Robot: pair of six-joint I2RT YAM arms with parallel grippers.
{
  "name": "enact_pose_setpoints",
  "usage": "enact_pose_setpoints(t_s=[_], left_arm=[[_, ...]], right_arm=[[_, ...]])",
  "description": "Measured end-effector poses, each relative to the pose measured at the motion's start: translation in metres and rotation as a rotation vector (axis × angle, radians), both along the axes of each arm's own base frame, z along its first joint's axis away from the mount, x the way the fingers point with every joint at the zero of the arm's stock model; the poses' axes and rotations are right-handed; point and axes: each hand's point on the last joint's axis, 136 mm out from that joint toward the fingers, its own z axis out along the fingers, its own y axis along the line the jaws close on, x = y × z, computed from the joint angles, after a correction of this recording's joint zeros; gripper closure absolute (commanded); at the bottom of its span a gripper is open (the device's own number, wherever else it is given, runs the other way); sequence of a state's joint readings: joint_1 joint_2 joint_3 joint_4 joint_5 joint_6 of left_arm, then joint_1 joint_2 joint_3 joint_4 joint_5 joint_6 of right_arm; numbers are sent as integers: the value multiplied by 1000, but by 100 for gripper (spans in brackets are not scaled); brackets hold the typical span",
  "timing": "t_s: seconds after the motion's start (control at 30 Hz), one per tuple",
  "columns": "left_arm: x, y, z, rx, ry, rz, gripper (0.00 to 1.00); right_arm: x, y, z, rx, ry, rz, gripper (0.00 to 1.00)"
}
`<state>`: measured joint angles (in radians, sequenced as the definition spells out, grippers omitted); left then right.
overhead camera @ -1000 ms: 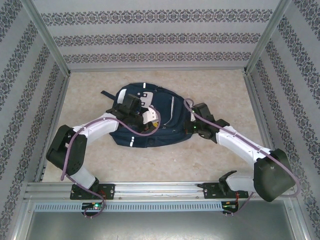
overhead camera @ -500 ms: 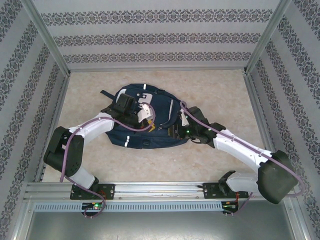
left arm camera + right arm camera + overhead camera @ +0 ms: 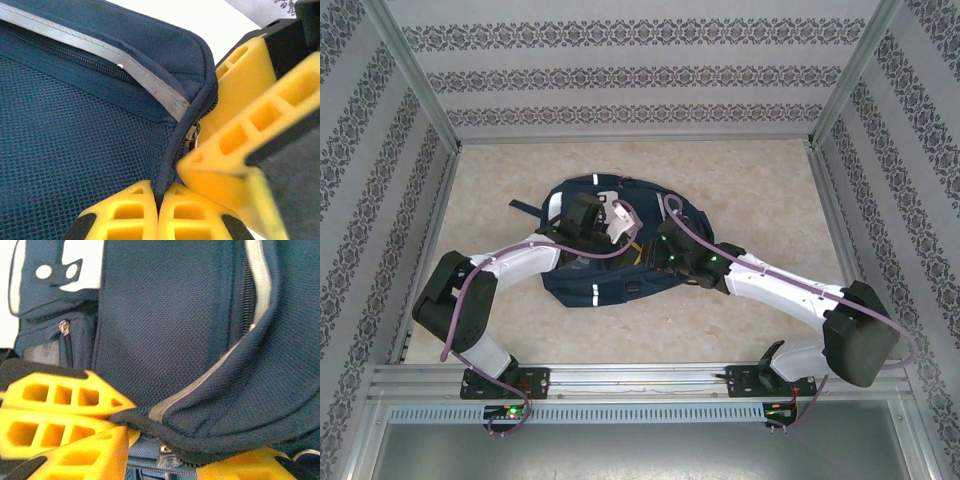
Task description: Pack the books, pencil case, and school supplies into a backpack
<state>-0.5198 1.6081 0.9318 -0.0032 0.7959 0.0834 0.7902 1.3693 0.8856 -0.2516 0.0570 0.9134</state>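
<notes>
Beige table (image 3: 740, 190), backpack (image 3: 575, 283): left gripper (image 3: 159, 200) pinched tight on its seam; right gripper (image 3: 165, 460) part-open astride the rim, grip unclear.

Navy backpack (image 3: 640, 195), white patches and grey stripes; beige mottled table (image 3: 750, 190).

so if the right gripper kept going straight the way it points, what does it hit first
The backpack. The right gripper has its fingertips right at the bag's dark zipped rim, so pushing on would likely drive it straight into the navy fabric panel just beyond.
</notes>
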Motion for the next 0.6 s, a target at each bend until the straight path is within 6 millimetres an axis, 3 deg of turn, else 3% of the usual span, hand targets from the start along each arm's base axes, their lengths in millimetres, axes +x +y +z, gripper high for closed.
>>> enact_pose_setpoints(t_s=[0.13, 0.6], left_arm=[[2, -2, 1, -6, 7, 21, 100], [1, -4, 0, 12, -46, -8, 100]], right_arm=[[4, -4, 0, -43, -19, -29, 79], [1, -13, -4, -134, 15, -19, 92]])
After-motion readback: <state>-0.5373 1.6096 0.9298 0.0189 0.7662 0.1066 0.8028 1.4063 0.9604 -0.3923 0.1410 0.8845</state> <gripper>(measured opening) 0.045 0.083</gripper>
